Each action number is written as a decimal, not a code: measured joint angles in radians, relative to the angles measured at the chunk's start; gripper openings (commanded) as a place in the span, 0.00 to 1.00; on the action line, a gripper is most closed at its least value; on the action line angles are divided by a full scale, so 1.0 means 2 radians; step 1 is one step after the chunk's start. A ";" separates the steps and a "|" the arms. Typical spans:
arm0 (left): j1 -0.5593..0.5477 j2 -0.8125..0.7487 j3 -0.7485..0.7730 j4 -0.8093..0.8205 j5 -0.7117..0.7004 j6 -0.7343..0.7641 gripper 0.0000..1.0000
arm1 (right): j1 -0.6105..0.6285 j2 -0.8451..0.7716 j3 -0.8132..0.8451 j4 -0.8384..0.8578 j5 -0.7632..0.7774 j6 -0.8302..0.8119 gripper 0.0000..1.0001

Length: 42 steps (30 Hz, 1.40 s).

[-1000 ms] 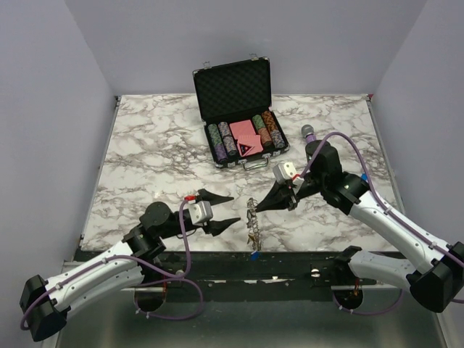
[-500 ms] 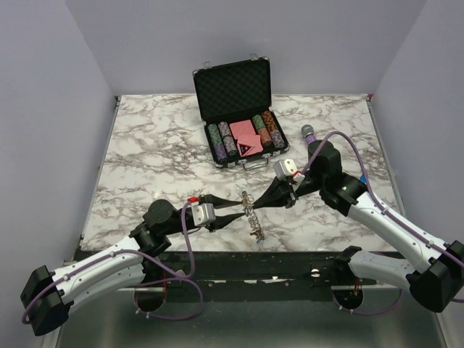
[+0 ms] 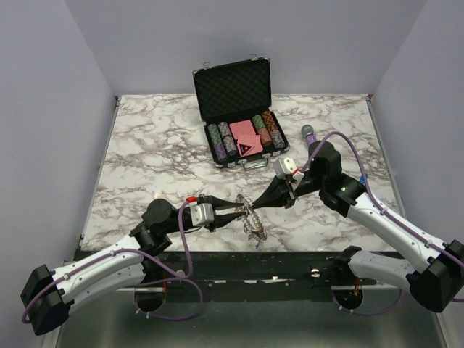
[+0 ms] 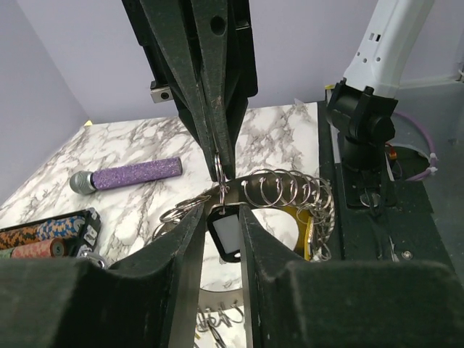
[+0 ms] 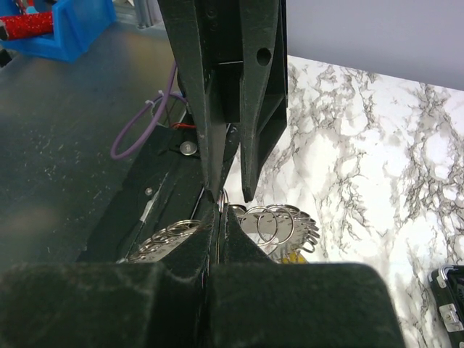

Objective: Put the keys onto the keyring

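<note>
While the right gripper [image 3: 257,206], shut, pinches the keyring [image 4: 290,192], the left gripper [image 4: 222,214] straddles a black key [image 4: 226,235] tag hanging on it, jaws narrowed; grip unclear.

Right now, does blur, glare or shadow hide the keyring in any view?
Top external: evenly lit and sharp, only soft shadows, though the keyring is tiny. Left wrist: the own fingers are out of focus, while the keyring beyond is sharp with slight glints. Right wrist: the own fingers, dark and blurred, fill the lower frame and cover part of the keyring.
</note>
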 measured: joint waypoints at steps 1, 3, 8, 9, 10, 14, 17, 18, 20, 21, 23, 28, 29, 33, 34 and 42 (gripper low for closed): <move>0.000 0.000 0.000 0.000 0.001 0.000 0.30 | 0.000 0.000 -0.001 0.001 0.000 0.002 0.00; 0.000 0.001 0.000 0.000 0.003 -0.001 0.30 | 0.000 0.000 -0.002 0.002 0.000 0.003 0.00; 0.000 0.009 0.003 0.002 0.009 -0.004 0.22 | -0.002 0.000 -0.004 0.006 0.000 0.009 0.00; 0.000 0.010 0.004 0.002 0.009 -0.006 0.20 | -0.002 0.000 -0.005 0.006 0.000 0.010 0.00; 0.000 0.012 0.007 0.003 0.010 -0.006 0.20 | -0.002 0.000 -0.005 0.006 0.000 0.011 0.00; 0.000 0.016 0.011 0.006 0.011 -0.008 0.11 | -0.002 0.000 -0.007 0.014 0.000 0.017 0.00; 0.000 0.021 0.015 0.005 0.012 -0.009 0.11 | -0.002 0.000 -0.011 0.023 0.000 0.024 0.00; 0.000 0.022 0.016 0.003 0.011 -0.009 0.11 | -0.002 0.000 -0.011 0.025 0.000 0.026 0.00; 0.000 0.023 0.019 -0.002 0.011 -0.009 0.04 | -0.003 0.000 -0.013 0.028 0.000 0.030 0.00; 0.000 0.023 0.021 -0.006 0.011 -0.008 0.00 | -0.003 0.000 -0.013 0.028 0.000 0.031 0.00; 0.000 0.023 0.023 -0.011 0.011 -0.007 0.00 | -0.003 0.000 -0.013 0.030 0.000 0.034 0.00; 0.001 0.025 0.035 -0.038 0.010 -0.003 0.00 | -0.004 0.000 -0.015 0.035 0.000 0.041 0.00; 0.001 0.026 0.039 -0.043 0.010 -0.003 0.00 | -0.005 0.000 -0.015 0.037 0.000 0.043 0.00; 0.001 0.034 0.056 -0.073 0.009 -0.004 0.00 | -0.009 -0.003 -0.023 0.055 0.000 0.063 0.00; 0.001 0.035 0.058 -0.077 0.009 -0.005 0.00 | -0.010 -0.004 -0.025 0.061 0.000 0.068 0.00; 0.001 0.040 0.057 -0.082 0.002 -0.030 0.00 | -0.010 -0.010 -0.051 0.125 0.000 0.129 0.00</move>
